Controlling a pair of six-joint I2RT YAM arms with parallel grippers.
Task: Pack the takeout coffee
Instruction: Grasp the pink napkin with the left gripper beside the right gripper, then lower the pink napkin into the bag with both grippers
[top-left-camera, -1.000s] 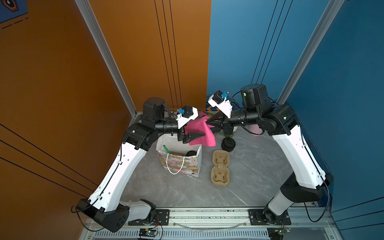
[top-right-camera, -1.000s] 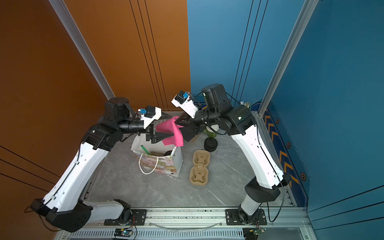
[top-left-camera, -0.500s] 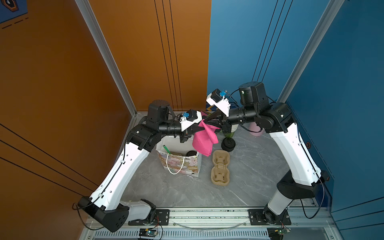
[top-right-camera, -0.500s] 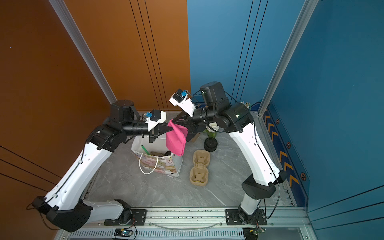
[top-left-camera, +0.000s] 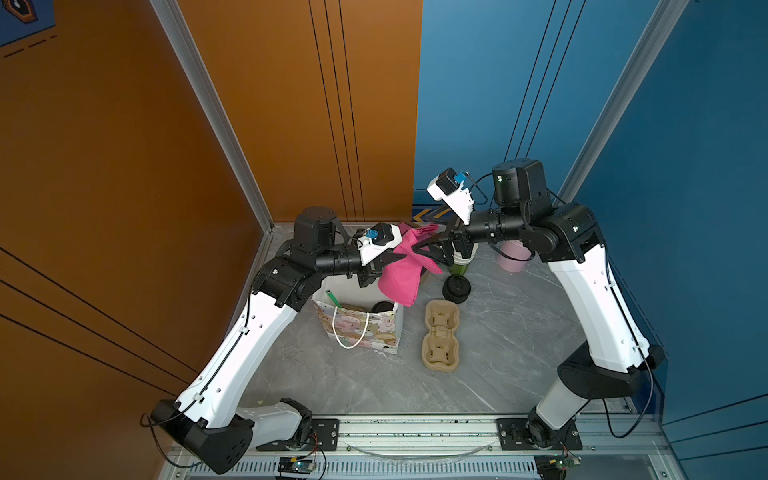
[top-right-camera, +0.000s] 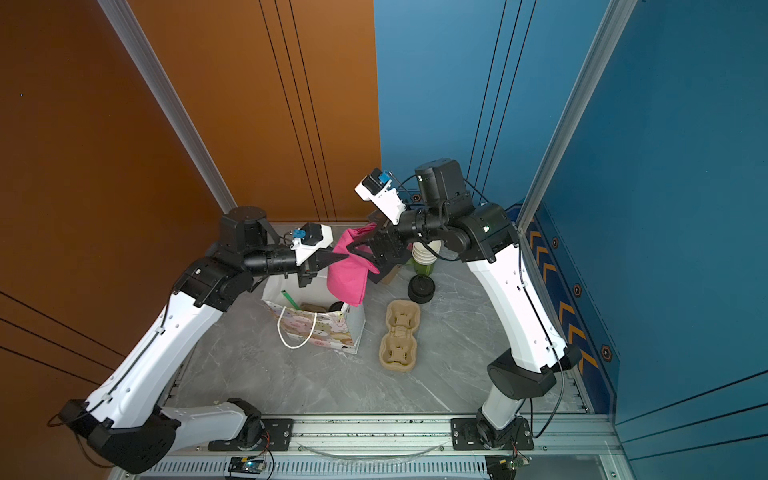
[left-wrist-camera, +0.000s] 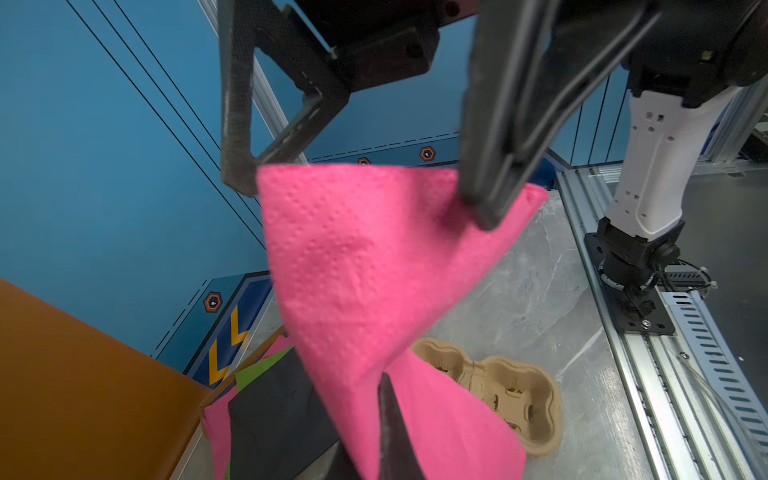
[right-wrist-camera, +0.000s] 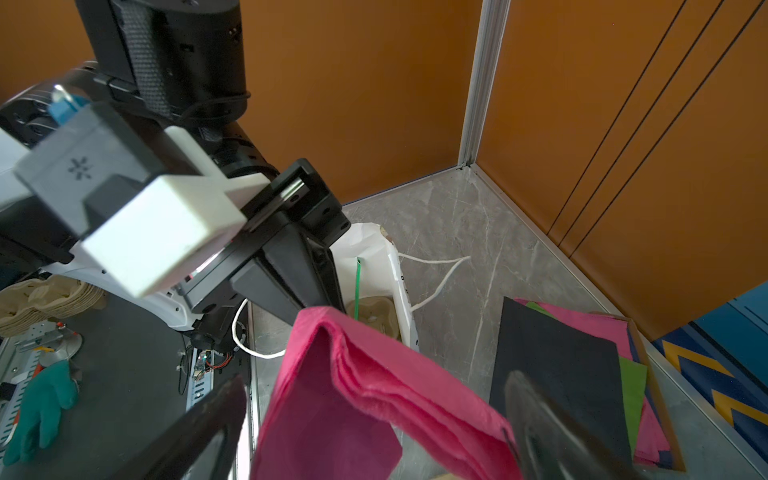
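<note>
A pink napkin (top-left-camera: 405, 274) hangs in the air above the back right corner of the patterned gift bag (top-left-camera: 361, 328). My left gripper (top-left-camera: 395, 261) is shut on the napkin (left-wrist-camera: 353, 257) from the left. My right gripper (top-left-camera: 430, 249) is open, its fingers spread either side of the napkin's upper edge (right-wrist-camera: 353, 395). Of the takeout coffee only a black lid (top-left-camera: 382, 307) shows, inside the bag beside a tan carrier. In the right wrist view the left gripper (right-wrist-camera: 316, 286) points down at the napkin over the bag (right-wrist-camera: 374, 253).
A tan cardboard cup carrier (top-left-camera: 440, 336) lies right of the bag. Behind it stand a stack of black lids (top-left-camera: 456, 287), a stack of white cups with a green lowest cup (top-left-camera: 461, 262) and a pink tub (top-left-camera: 513, 255). Coloured paper sheets (right-wrist-camera: 573, 361) fill a tray at the back.
My left gripper has moved in and shut on the napkin. My right gripper, which held it, has opened. The napkin now droops from the left gripper.
</note>
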